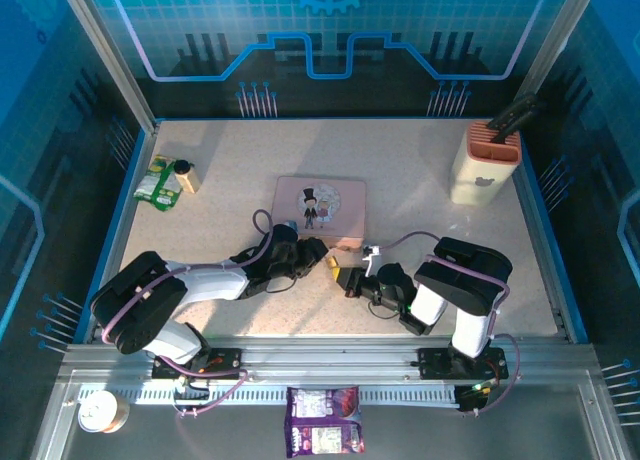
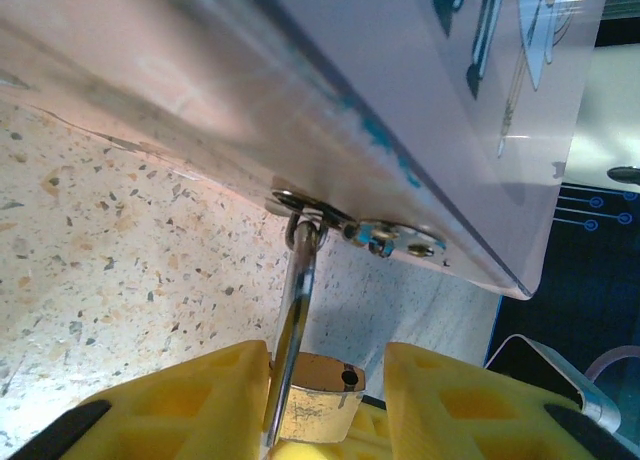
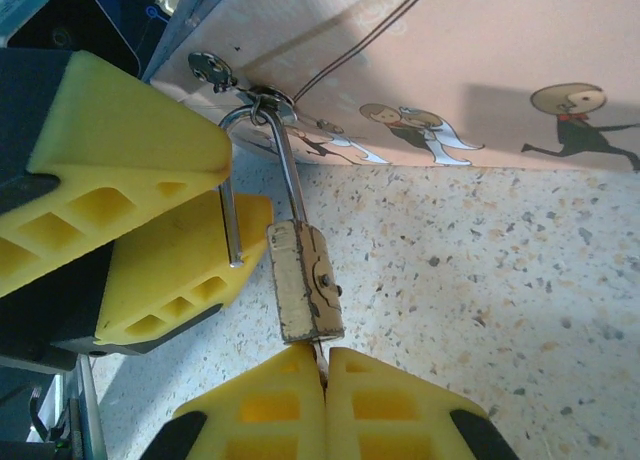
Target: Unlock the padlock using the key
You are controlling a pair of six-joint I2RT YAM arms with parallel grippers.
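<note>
Claws | right claw point(image 3: 325, 380) pinched together on the key point(image 3: 320, 352), which I see only as a thin sliver meeting the underside of the padlock point(image 3: 305, 280) | its shackle point(image 3: 285, 170) hooked through the hasp point(image 3: 265, 102) of the pink tin point(image 3: 480, 50), one leg free of the body | left claw point(image 2: 325, 380) spread apart, straddling the padlock | speckled tabletop point(image 3: 500, 280) beneath

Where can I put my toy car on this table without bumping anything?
Bare table lies between the green packet and the pink tin, and between the tin and the cream holder. In front of the tin it is crowded: the left gripper and right gripper, shut on the key, meet at the padlock.
</note>
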